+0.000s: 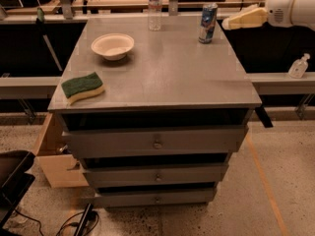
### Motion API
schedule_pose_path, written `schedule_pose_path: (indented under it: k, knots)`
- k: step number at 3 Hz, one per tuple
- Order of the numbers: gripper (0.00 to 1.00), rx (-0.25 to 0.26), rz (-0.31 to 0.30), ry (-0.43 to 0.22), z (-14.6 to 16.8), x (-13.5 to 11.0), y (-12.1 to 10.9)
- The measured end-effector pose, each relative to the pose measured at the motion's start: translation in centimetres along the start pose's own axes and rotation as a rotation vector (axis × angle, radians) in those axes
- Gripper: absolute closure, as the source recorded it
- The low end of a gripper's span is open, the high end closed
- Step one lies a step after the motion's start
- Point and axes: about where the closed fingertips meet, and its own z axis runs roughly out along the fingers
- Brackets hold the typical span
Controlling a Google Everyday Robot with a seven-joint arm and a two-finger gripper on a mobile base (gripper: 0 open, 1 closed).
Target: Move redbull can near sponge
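The redbull can (207, 22), blue and silver, stands upright at the far right corner of the grey cabinet top (167, 73). The sponge (82, 87), green over pale yellow foam, lies at the near left corner. My gripper (232, 23), pale yellow on a white arm (290, 6), hangs just right of the can at about its height, pointing at it with a small gap between them. It holds nothing.
A white bowl (112, 45) sits at the far left of the top. A clear plastic bottle (155, 6) stands at the far edge, left of the can. A small dispenser bottle (299, 66) stands on a ledge at the right. Drawers sit below.
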Motion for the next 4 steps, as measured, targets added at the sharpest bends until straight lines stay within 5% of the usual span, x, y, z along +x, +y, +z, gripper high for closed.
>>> schedule_pose_path:
  k: [2,4]
  knots:
    - [0.0,0.032,0.085,-0.047,9.7,3.8,-3.9]
    - [0.0,0.049,0.183,-0.091,14.5,5.5,-4.9]
